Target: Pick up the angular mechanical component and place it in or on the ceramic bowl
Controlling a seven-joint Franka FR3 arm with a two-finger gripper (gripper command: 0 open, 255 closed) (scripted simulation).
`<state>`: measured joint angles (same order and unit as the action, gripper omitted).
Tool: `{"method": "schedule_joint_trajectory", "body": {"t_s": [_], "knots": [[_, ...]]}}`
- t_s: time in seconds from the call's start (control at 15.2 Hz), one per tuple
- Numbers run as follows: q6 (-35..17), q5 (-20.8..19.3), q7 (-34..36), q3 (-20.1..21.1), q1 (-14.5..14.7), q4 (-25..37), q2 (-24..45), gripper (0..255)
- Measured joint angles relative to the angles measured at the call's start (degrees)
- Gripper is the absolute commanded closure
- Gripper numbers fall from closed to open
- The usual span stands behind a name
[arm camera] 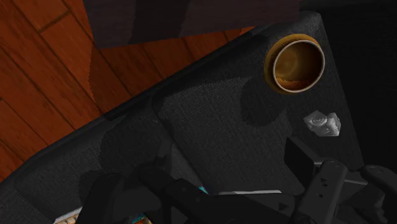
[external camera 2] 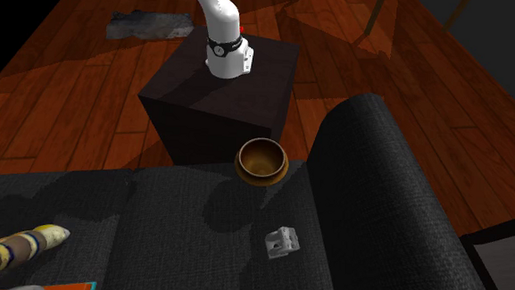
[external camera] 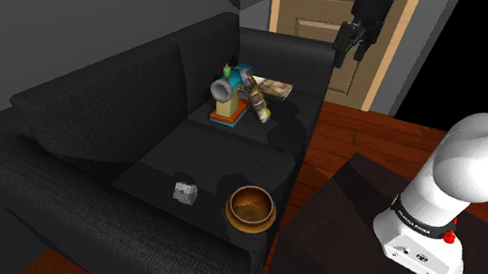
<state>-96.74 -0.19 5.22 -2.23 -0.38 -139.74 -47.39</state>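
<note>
We find the small pale-grey angular component (external camera: 186,192) lying on the dark fabric sofa (external camera: 91,133), just beside the round brown bowl (external camera: 251,208). Our black gripper (external camera: 351,49) hangs far above the bowl, fingers spread and empty. We should descend centred over the component.

I count one brown bowl (external camera: 250,208) and one small grey angular component (external camera: 186,192), both far below the gripper (external camera: 351,47). There is one gripper, and it has two black fingers (external camera: 342,43). There is one dark sofa (external camera: 91,133) under all of this. More nearly under the gripper I count three further things in one group: one coloured block toy (external camera: 226,93) with a grey cylinder, one striped long item (external camera: 259,98) and one flat patterned board (external camera: 276,88). There is one white arm (external camera: 481,154) and one dark box stand (external camera: 338,208). Behind the gripper is one wooden door (external camera: 318,12), and on the floor one grey flat piece (external camera 2: 149,25).
</note>
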Motion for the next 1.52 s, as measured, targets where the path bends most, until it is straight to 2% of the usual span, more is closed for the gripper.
{"method": "schedule_joint_trajectory", "body": {"t_s": [0.26, 0.79, 1.19, 1.52], "knots": [[-2.8, 1.7, 3.5, 2.3, 0.5, -1.6, 1.5, 0], [-13.8, 7.6, 15.8, 10.5, 2.1, -6.6, 8.2, 0], [-24.0, 10.9, 25.3, 17.0, 2.9, -6.2, 18.9, 0], [-31.4, 11.1, 33.4, 21.8, 2.7, -3.2, 29.4, 0]]}}
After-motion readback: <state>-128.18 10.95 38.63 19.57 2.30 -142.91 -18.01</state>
